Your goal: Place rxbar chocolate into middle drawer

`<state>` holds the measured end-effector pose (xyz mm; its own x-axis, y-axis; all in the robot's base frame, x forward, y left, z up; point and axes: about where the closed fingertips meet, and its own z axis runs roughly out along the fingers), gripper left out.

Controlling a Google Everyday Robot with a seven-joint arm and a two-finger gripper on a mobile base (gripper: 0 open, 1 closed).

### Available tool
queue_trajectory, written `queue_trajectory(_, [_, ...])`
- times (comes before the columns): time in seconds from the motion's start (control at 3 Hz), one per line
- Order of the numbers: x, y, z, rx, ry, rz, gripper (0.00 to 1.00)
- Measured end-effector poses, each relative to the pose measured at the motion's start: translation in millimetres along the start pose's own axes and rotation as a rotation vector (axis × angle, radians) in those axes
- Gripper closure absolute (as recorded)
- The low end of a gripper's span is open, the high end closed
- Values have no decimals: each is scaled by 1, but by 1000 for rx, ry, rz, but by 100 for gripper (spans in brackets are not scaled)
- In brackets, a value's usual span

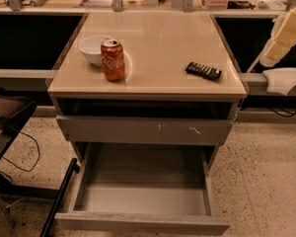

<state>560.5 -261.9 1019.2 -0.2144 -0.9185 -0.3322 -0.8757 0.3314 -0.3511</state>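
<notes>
- Treat rxbar chocolate [203,70] as light, thin, slick-wrapped; pinch across narrow width at mid-length.
- Cannot tell opening of gripper [285,36], high at right edge, well apart.

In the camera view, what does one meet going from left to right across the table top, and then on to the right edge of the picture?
bowl → can → bar → claw, which is off the table, beyond its right side.

Warm dim light, soft glare on the surface [160,48], deep shadow beneath, hand [286,33] blurred at upper right.
</notes>
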Motion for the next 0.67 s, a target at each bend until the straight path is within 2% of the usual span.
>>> queue_trajectory(0.33, [7,-23,28,-40,-13,38,0])
queue_trajectory(0.67, [10,-27,75,-123,2,51,0])
